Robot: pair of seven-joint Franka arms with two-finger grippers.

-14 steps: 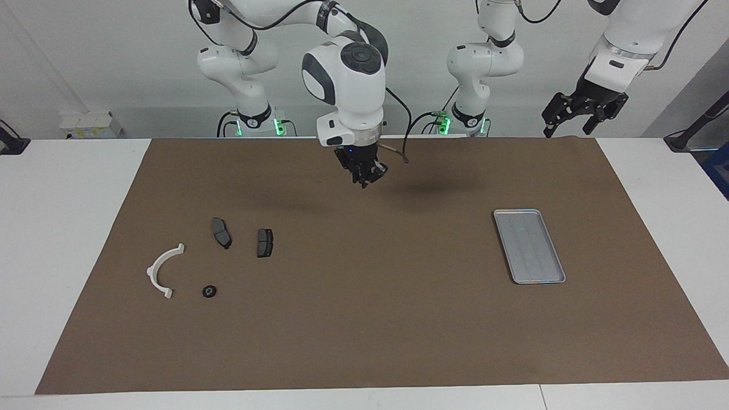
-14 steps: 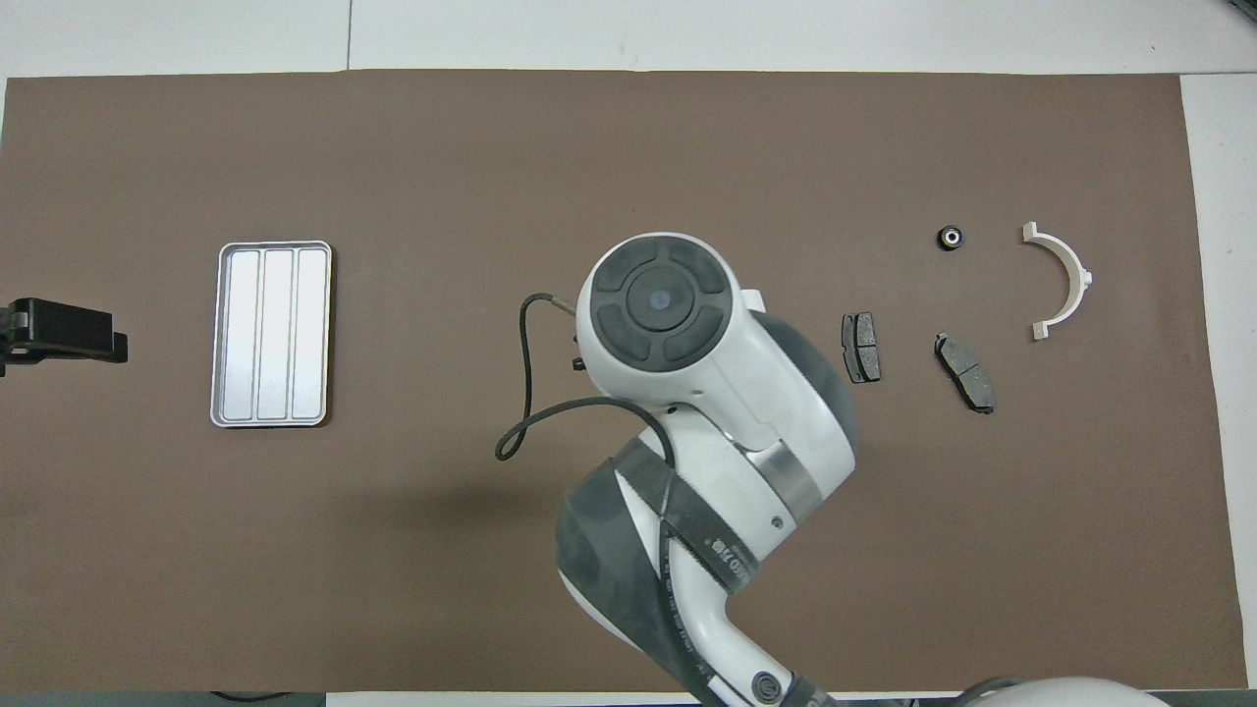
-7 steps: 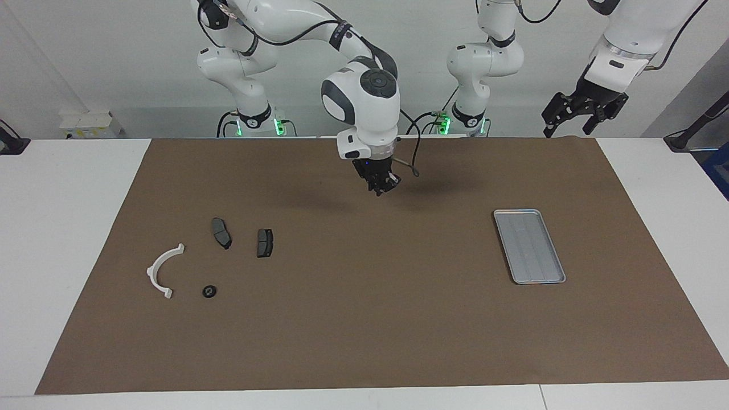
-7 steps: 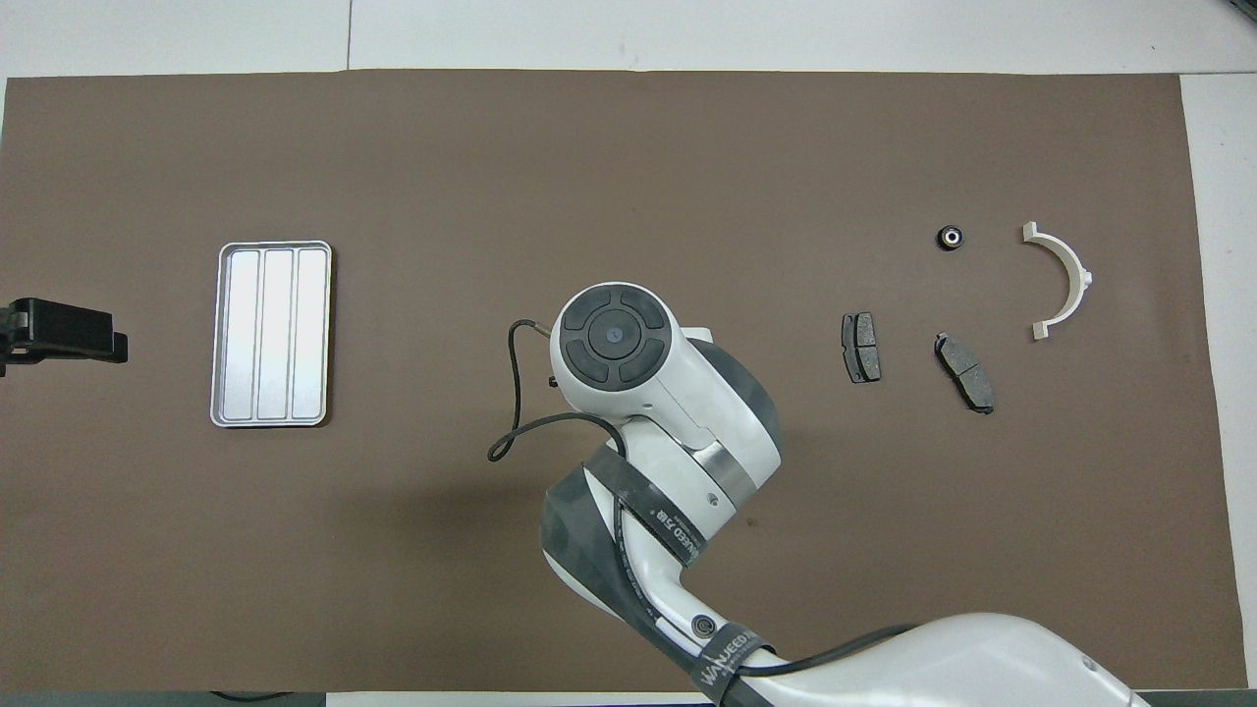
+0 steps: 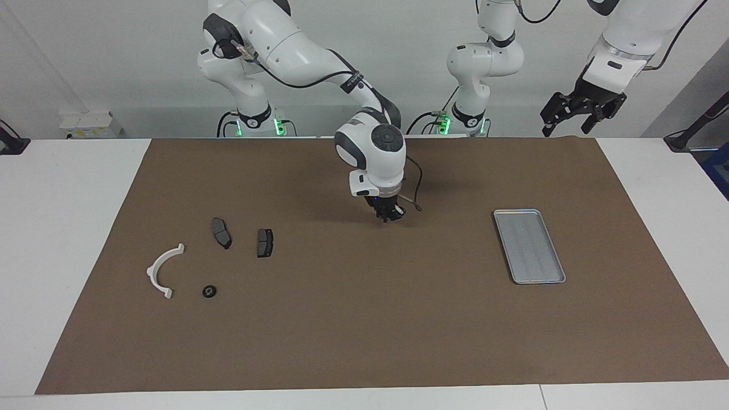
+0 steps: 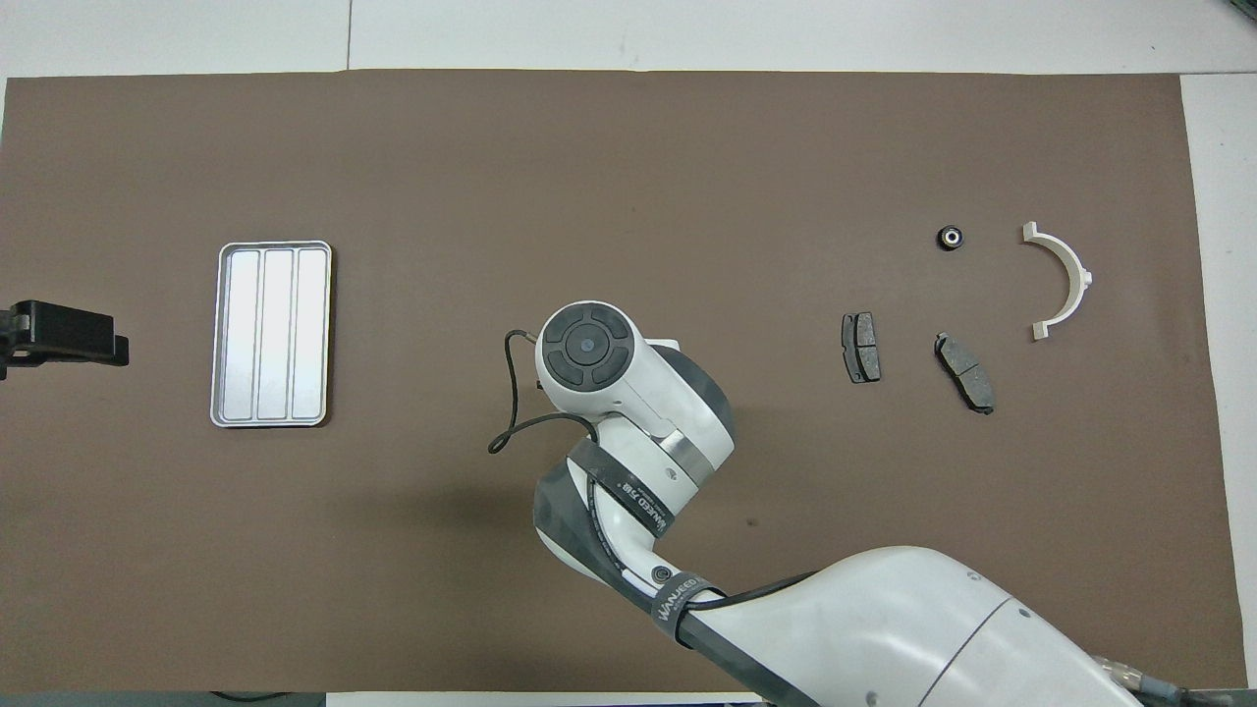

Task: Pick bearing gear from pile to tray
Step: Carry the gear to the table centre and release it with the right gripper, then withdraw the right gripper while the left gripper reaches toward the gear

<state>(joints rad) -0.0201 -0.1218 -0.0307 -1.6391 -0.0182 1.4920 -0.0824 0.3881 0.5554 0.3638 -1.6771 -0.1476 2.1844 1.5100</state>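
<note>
My right gripper (image 5: 390, 216) hangs low over the middle of the brown mat, between the pile and the tray. Its fingers are close together on a small dark piece with a pale spot, the bearing gear. In the overhead view its own wrist (image 6: 587, 351) hides it. The ribbed silver tray (image 5: 529, 246) (image 6: 272, 334) lies toward the left arm's end and holds nothing. The pile lies toward the right arm's end: a white half-ring (image 5: 162, 270), two dark brake pads (image 5: 221, 232) (image 5: 265, 242) and one small black round piece (image 5: 209, 291). My left gripper (image 5: 581, 111) waits open, high over the mat's short edge.
The brown mat (image 5: 364, 319) covers most of the white table. A black cable (image 6: 511, 403) loops out from the right wrist toward the tray. The left gripper's tip shows at the overhead view's edge (image 6: 64, 334), beside the tray.
My right gripper has moved toward the tray's end and come down from well above the mat to just over it. The pile, the tray and the left arm have not moved.
</note>
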